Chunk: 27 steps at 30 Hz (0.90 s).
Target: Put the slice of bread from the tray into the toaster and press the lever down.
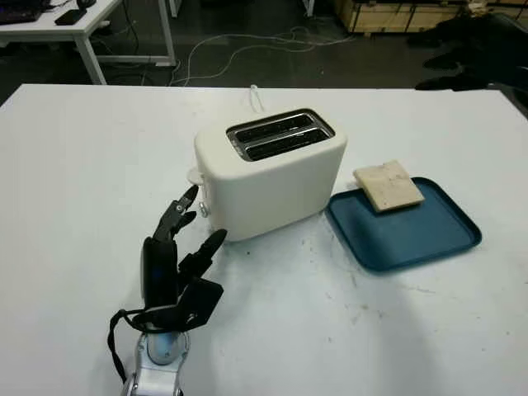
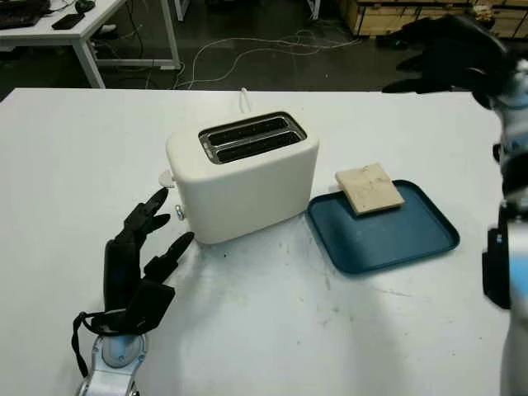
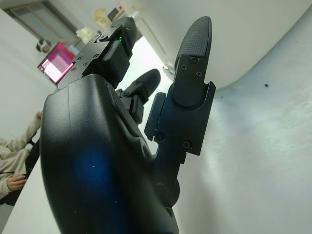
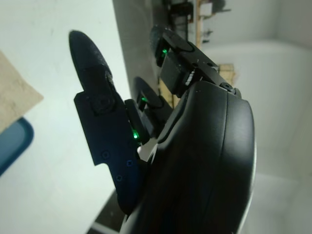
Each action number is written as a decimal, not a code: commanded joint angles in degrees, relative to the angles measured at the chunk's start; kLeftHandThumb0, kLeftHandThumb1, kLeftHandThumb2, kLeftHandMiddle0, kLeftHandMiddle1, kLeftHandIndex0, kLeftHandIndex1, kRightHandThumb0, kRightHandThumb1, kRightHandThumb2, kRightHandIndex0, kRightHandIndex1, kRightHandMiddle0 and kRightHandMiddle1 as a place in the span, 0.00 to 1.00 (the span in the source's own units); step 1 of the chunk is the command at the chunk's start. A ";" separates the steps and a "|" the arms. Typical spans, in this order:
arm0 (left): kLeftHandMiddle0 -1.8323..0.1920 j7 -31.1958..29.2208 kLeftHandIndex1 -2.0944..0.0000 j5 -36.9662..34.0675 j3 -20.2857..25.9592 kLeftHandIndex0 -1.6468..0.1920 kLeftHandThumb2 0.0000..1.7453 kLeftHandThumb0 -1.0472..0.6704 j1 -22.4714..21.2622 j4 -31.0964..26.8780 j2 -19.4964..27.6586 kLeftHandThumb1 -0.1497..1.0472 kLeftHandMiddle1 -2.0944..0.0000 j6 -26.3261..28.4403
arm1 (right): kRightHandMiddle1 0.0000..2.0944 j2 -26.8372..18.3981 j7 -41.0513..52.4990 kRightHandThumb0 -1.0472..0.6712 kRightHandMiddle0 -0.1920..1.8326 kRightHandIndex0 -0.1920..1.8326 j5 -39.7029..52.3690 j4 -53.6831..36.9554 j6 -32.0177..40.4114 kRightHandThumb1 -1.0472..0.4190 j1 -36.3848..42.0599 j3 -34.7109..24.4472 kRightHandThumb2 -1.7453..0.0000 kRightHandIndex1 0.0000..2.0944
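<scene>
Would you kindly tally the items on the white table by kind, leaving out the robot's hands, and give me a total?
Toaster: 1
Tray: 1
Slice of bread: 1
Total: 3

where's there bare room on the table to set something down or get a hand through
Bare table runs wide beside the toaster on the left hand's side, and along the near edge in front of the tray. The tray's near half is free; the bread slice sits on its far corner. It is tight where tray meets toaster. The open right hand is raised at the far edge.
</scene>
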 commanded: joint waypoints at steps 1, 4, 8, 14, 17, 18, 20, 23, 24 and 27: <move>0.74 -0.16 0.96 -0.04 0.33 0.62 0.08 0.29 -0.48 -0.43 0.35 0.89 0.63 -0.05 | 0.00 1.85 -1.83 0.22 0.44 0.48 -2.80 2.57 1.57 0.22 -2.51 2.59 1.00 0.00; 0.73 -0.38 0.96 0.24 0.54 0.62 0.08 0.30 -0.70 -0.65 0.67 0.89 0.63 0.29 | 0.00 3.54 -2.81 0.25 0.42 0.48 -6.10 4.12 1.53 0.22 -3.79 6.11 1.00 0.00; 0.73 -0.48 0.97 0.33 0.69 0.62 0.08 0.28 -0.97 -0.78 0.79 0.89 0.63 0.50 | 0.01 5.69 -5.06 0.24 0.44 0.49 -10.96 4.87 1.48 0.24 -4.44 10.95 1.00 0.01; 0.72 -0.61 0.97 0.32 0.78 0.61 0.07 0.29 -1.51 -0.64 0.92 0.89 0.63 0.67 | 0.00 9.35 -5.84 0.32 0.42 0.47 -14.23 5.90 5.63 0.27 -4.33 14.89 1.00 0.00; 0.72 -0.41 0.96 0.46 0.80 0.61 0.07 0.28 -1.49 -0.37 1.03 0.89 0.62 0.42 | 0.00 10.19 -6.50 0.36 0.42 0.47 -15.28 6.42 6.01 0.28 -3.67 16.18 1.00 0.00; 0.72 -0.32 0.96 0.47 0.81 0.61 0.08 0.28 -1.46 -0.31 1.00 0.89 0.62 0.39 | 0.00 10.38 -6.75 0.35 0.42 0.47 -15.48 6.57 6.17 0.28 -3.43 16.44 1.00 0.00; 0.72 -0.26 0.96 0.29 0.88 0.60 0.07 0.28 -1.52 -0.01 1.02 0.89 0.62 0.04 | 0.00 10.67 -7.30 0.33 0.42 0.47 -15.82 6.81 6.45 0.28 -3.04 16.79 1.00 0.00; 0.73 -0.29 0.97 0.19 0.93 0.60 0.08 0.27 -1.57 0.15 0.94 0.89 0.62 0.08 | 0.00 11.14 -8.20 0.32 0.40 0.44 -16.38 7.01 6.74 0.29 -2.48 17.50 1.00 0.00; 0.73 -0.42 0.97 0.04 0.92 0.60 0.08 0.26 -1.47 0.04 0.89 0.89 0.62 0.19 | 0.00 11.28 -8.62 0.31 0.40 0.44 -16.63 7.05 6.76 0.29 -2.25 17.85 1.00 0.00; 0.73 -0.57 0.97 -0.26 0.99 0.61 0.09 0.26 -1.41 0.12 0.96 0.89 0.62 0.07 | 0.00 11.63 -10.12 0.29 0.39 0.43 -17.63 7.09 6.66 0.30 -1.68 19.13 1.00 0.00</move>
